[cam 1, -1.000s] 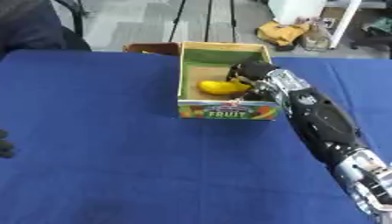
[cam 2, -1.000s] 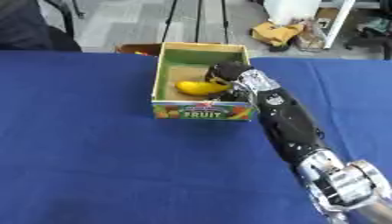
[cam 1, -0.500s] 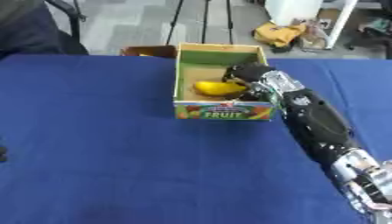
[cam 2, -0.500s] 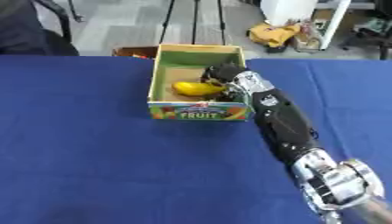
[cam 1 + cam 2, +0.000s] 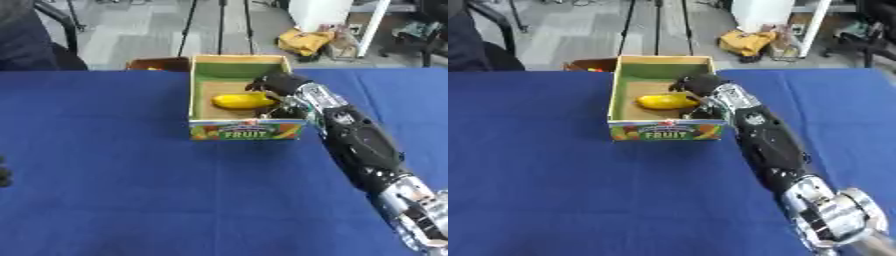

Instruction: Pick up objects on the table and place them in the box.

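Left hand: we see only a dark bit of it [image 5: 3, 176] at the left edge of the left eye view, low over the bench; we cannot tell how its fingers stand.
Bench: we see one bench [image 5: 131, 190] under a blue cloth, and it carries the box.
Right arm: our right arm [image 5: 772, 150] comes in from the lower right and runs up along the box's right side.
Box: one open cardboard box [image 5: 663, 131] stands on the far half of the bench; its front panel shows fruit pictures and the word FRUIT, its inner walls are green and its floor is brown.
Box contents: we count one banana [image 5: 666, 101] inside, lying flat on the floor, lengthwise from left to right, about midway between the front and back walls.
Banana looks: it is yellow, slightly curved, and whole, with its right end at our hand.
Right hand: our right hand [image 5: 703, 89] reaches over the box's right wall into the box; its dark fingers are open at the banana's right end.
Behind the box: one brown container [image 5: 157, 64] shows just past the bench's far edge; we cannot make out its contents.
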{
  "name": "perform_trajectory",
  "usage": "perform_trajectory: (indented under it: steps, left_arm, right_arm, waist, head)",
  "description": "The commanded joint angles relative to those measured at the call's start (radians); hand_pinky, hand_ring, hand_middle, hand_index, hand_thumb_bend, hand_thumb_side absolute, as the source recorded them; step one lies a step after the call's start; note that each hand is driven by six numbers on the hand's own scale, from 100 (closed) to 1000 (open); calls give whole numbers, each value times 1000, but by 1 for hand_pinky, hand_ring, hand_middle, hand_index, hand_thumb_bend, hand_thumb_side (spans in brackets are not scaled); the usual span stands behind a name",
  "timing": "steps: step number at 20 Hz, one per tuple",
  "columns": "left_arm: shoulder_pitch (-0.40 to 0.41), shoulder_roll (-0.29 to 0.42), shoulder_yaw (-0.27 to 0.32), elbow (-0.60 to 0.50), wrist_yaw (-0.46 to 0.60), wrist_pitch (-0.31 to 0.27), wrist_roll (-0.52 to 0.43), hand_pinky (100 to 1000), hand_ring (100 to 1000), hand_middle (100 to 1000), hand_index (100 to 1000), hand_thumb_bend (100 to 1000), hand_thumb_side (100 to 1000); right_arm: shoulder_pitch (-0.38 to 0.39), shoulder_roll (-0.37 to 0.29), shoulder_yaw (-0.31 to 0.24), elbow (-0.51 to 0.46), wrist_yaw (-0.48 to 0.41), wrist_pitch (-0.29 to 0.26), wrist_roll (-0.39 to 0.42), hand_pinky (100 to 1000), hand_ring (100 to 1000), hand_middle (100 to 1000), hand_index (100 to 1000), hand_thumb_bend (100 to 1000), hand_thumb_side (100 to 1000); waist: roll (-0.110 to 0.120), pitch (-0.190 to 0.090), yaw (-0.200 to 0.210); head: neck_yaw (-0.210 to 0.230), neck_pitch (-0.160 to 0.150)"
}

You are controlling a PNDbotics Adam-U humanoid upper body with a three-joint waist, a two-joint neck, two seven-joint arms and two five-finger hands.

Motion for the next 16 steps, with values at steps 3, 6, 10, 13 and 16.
perform_trajectory:
  steps: [3, 6, 10, 13, 16]
  left_arm:
    - [5, 33, 20, -17, -7, -2, 12, 546, 557, 572, 725, 563, 814]
    - [12, 39, 25, -12, -12, -4, 18, 546, 557, 572, 724, 563, 815]
    - [20, 41, 29, -6, -16, -8, 24, 546, 556, 571, 724, 562, 816]
    - [24, 40, 33, -2, -19, -11, 29, 546, 556, 571, 724, 561, 816]
    - [26, 39, 37, 0, -21, -12, 33, 547, 557, 572, 724, 560, 817]
  right_arm:
    - [-11, -106, 3, -143, -199, -13, 43, 740, 845, 811, 957, 100, 222]
    - [12, -163, 16, -241, -295, -24, 50, 744, 843, 811, 957, 100, 217]
    - [79, -242, 26, -377, -390, -25, 31, 739, 840, 808, 950, 100, 184]
    - [167, -294, 22, -505, -465, -15, 12, 734, 838, 805, 941, 100, 166]
    - [270, -318, -3, -635, -538, 14, -11, 713, 828, 790, 907, 100, 104]
  waist:
    - [-8, -34, -42]
    - [-16, -40, -84]
    - [-18, -39, -139]
    - [-15, -35, -178]
    - [-8, -30, -212]
  head:
    - [47, 11]
    - [75, 16]
    - [104, 14]
    - [126, 10]
    - [148, 9]
